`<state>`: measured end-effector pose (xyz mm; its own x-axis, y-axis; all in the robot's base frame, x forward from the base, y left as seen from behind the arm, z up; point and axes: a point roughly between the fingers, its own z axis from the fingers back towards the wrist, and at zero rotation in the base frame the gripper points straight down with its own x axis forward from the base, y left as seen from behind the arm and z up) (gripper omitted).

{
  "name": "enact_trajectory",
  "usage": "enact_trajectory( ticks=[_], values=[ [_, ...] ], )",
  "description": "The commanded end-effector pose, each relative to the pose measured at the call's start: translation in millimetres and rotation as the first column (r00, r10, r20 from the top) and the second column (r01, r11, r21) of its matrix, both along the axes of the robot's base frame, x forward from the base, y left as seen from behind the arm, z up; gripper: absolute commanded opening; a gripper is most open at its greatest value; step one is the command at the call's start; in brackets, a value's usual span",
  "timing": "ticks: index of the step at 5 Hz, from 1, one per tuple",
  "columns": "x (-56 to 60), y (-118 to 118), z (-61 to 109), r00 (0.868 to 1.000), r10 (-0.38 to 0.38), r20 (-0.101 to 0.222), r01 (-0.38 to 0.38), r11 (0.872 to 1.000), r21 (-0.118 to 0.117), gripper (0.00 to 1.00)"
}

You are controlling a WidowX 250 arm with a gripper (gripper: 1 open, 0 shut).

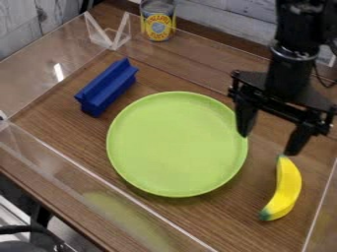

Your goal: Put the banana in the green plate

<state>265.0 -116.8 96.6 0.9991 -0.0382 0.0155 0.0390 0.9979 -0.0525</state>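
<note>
A small curved yellow banana lies on the wooden table at the lower right, just right of the green plate, which is large, round and bare. My black gripper hangs pointing down between the plate's right rim and the banana's upper end. Its two fingers stand wide apart with nothing between them. One fingertip is over the plate's right edge, the other hovers just above the banana's top end.
A blue rectangular block lies left of the plate. A yellow can and a clear stand sit at the back. Clear walls border the table on the left and front.
</note>
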Motion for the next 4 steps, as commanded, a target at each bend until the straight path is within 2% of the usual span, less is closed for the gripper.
enact_trajectory(
  ticks=[1,4],
  values=[
    [5.4,-8,-0.4,0.999,0.002,0.04,-0.001,1.0,-0.025,1.0],
    [11.1,-24,-33.4,0.997,0.007,0.071,-0.003,0.998,-0.057,1.0]
  ],
)
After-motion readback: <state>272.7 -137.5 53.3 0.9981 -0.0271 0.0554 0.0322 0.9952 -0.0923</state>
